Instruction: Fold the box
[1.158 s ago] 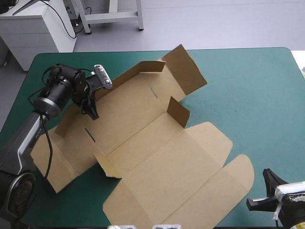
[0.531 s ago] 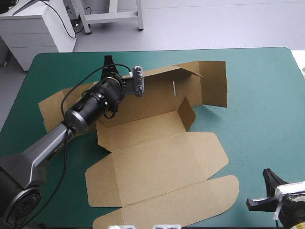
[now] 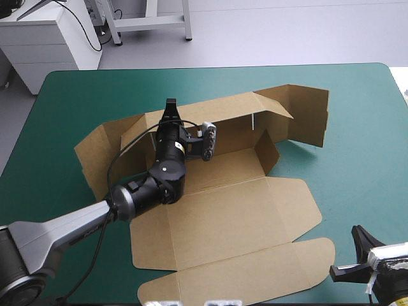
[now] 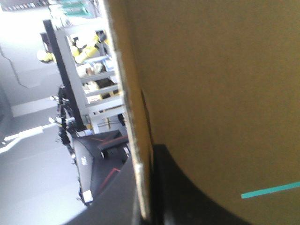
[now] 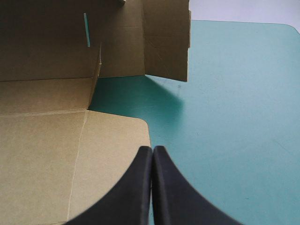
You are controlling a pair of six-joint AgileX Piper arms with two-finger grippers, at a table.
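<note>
- Box (image 3: 233, 213): brown board, part-folded, at the middle of the worktop (image 3: 363, 140). Its flat panels reach toward the near edge.
- Long wall (image 3: 223, 118): raised along the box's far side, with a narrow slot (image 3: 253, 121) cut through it.
- End flap (image 3: 309, 115): upright at the wall's right end, toward the far right corner. A shorter flap (image 3: 268, 152) stands just nearer, at the base panel's right end.
- Left panel (image 3: 95, 153): tilted up off the teal-green cover, toward the left edge.
- Lid flap (image 3: 255, 274): flat, round-cornered, beside the near edge.
- Left arm (image 3: 137, 197): enters from the near left corner and crosses the box's left part.
- Left jaws: grasping the top edge of the long wall. In the left wrist view the board's edge (image 4: 133, 140) runs between the two black fingers (image 4: 197, 197).
- Right jaws: clenched on nothing, meeting in one pointed arch at the near right corner. They are aimed across the cover at the box, near the rounded corner of a flat panel (image 5: 117, 136).
</note>
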